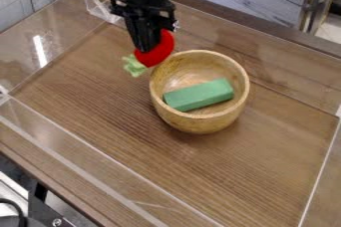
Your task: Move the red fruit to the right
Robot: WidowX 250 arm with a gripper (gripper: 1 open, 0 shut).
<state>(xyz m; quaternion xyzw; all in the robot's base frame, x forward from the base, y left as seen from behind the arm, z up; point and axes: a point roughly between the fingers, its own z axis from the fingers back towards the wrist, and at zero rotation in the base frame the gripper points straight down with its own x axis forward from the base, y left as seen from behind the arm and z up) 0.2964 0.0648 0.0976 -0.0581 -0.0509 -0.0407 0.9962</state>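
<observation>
The red fruit is a small bright-red ball with a light-green leafy piece sticking out at its lower left. It hangs just above the wooden tabletop, close to the left rim of the wooden bowl. My black gripper points straight down from above and is shut on the red fruit, its fingers covering part of the fruit's left side.
A green rectangular block lies inside the bowl. Clear acrylic walls ring the wooden tabletop. A table leg and floor show beyond the far right edge.
</observation>
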